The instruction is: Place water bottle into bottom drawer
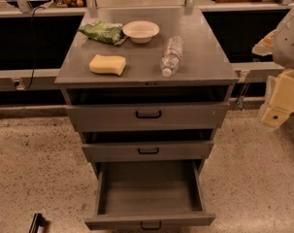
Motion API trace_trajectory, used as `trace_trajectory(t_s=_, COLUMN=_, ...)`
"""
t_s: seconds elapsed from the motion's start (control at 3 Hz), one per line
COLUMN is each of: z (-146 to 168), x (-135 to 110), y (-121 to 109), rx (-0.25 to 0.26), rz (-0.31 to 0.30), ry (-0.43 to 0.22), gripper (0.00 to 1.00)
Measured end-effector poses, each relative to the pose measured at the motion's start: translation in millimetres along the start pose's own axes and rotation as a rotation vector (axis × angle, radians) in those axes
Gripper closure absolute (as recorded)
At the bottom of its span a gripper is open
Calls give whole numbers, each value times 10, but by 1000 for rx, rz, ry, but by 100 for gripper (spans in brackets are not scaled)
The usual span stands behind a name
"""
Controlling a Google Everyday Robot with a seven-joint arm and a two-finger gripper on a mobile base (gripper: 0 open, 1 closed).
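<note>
- The water bottle (171, 56) lies on its side on the right part of the cabinet top (204, 47), cap toward the near edge. It has not been picked up.
- The bottom drawer (149, 191) is pulled well out, and its floor is bare, so it is ready to take the bottle.
- The gripper (278, 106) hangs at the far right of the scene, off the cabinet's side and well apart from the bottle. It holds nothing, and it is wide open.
- Left to do, as I judge it: reach, grasp, lift, lower into the drawer and release.
- A yellow sponge (107, 64), a white bowl (140, 31) and a green bag (103, 32) sit to the left of the bottle, none touching it.
- The two upper drawers (148, 132) jut slightly over the back of the open drawer, which may narrow the way down.
</note>
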State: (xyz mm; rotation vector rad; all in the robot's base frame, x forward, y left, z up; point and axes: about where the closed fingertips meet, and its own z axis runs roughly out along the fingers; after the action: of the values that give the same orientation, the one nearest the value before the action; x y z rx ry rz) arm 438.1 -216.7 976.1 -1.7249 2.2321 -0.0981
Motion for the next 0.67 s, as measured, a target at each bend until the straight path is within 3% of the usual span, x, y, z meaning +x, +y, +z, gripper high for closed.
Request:
trace_trajectory(t_s=0.33, z=0, x=0, y=0, rx=0, rz=0, ry=0, gripper=0)
trace_trajectory(t_s=0.67, z=91, x=-86, y=-87, rx=-13, rz=-76, ry=23, gripper=0)
